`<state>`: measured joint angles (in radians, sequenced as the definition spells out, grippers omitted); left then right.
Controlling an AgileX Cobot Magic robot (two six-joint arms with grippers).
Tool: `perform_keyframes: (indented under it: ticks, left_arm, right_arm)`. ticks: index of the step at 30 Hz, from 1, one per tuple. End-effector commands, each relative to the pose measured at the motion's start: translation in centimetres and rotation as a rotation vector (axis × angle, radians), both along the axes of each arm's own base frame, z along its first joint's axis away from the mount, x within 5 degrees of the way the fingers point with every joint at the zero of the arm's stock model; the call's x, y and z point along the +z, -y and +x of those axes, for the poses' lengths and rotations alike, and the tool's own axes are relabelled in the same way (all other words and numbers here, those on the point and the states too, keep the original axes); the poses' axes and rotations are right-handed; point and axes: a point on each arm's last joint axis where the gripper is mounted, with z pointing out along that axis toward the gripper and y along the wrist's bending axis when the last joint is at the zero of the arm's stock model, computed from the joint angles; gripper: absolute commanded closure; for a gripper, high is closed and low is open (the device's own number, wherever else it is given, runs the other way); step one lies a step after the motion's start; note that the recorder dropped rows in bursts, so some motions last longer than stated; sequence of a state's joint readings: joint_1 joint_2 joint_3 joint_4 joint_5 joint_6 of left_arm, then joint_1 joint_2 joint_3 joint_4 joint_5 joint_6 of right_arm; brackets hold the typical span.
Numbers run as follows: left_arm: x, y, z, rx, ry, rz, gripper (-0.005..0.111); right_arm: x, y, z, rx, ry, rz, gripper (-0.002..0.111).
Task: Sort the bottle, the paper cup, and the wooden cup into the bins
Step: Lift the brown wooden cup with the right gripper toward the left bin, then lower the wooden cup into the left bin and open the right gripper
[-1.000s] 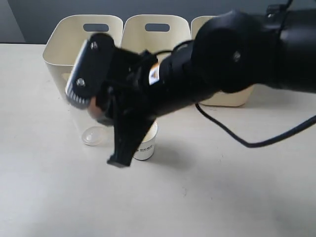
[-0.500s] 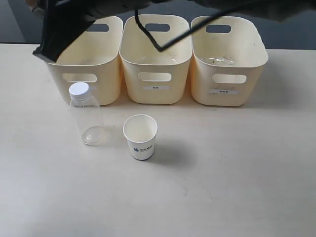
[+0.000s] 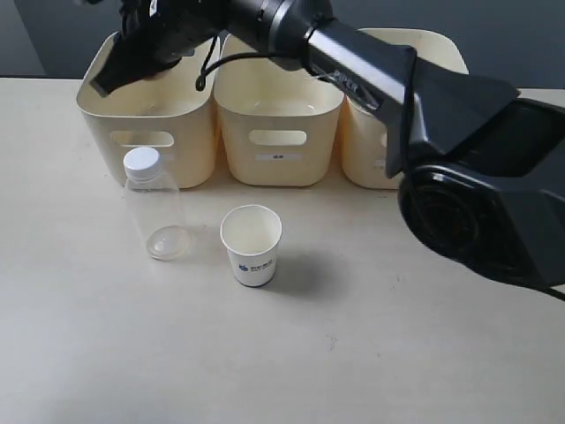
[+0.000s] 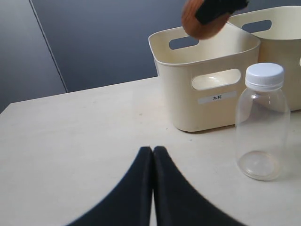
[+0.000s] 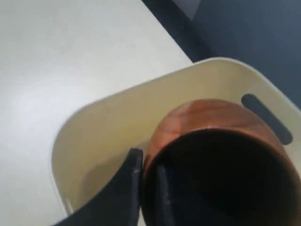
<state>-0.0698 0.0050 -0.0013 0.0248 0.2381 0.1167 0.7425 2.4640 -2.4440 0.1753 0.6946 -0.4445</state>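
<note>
On the pale bench (image 3: 397, 353), the bottle (image 3: 154, 208) and paper cup (image 3: 252, 245) stand before the bins (image 3: 278, 115). Right fingers (image 5: 134, 165) apparently grip the wooden cup (image 5: 211, 136) above the leftmost bin; left fingers (image 4: 153, 155) are closed, empty.

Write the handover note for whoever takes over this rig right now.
Right gripper: shut on the wooden cup, held over the left bin, not yet released.
Left gripper: shut, empty, low over the table.
Bottle and paper cup: upright on the table in front of the bins.
Done: wooden cup lifted and carried to its bin.
Left: drop it in, then sort the bottle and paper cup.
</note>
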Motion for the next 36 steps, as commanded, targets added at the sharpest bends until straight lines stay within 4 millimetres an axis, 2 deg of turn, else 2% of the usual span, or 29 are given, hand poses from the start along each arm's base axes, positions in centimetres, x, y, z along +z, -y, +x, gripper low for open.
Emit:
perform_keyframes:
  ticks: [1, 3, 15, 28, 30, 34, 36]
  left_arm:
    - [0.0, 0.0, 0.0, -0.003, 0.002, -0.005, 0.107]
    - [0.0, 0.0, 0.0, -0.003, 0.002, -0.005, 0.107]
    - [0.0, 0.0, 0.0, -0.003, 0.002, -0.005, 0.107]
    - [0.0, 0.0, 0.0, -0.003, 0.002, -0.005, 0.107]
    - [0.0, 0.0, 0.0, -0.003, 0.002, -0.005, 0.107]
    - [0.0, 0.0, 0.0, -0.003, 0.002, -0.005, 0.107]
    - [0.0, 0.0, 0.0, -0.003, 0.002, -0.005, 0.107]
  right_arm:
    - [-2.0, 0.4, 1.1, -0.020, -0.013, -0.054, 0.109]
    - [-2.8, 0.5, 1.2, -0.022, -0.020, -0.079, 0.109]
    - [-4.4, 1.6, 1.7, -0.029, -0.076, -0.170, 0.109]
    - [-4.2, 1.4, 1.9, -0.036, -0.045, -0.140, 0.108]
    - [-4.2, 1.4, 1.9, -0.038, -0.048, -0.138, 0.103]
    - [-4.2, 1.4, 1.9, -0.056, -0.064, -0.123, 0.079]
    - [-4.2, 1.4, 1.9, -0.060, -0.069, -0.121, 0.074]
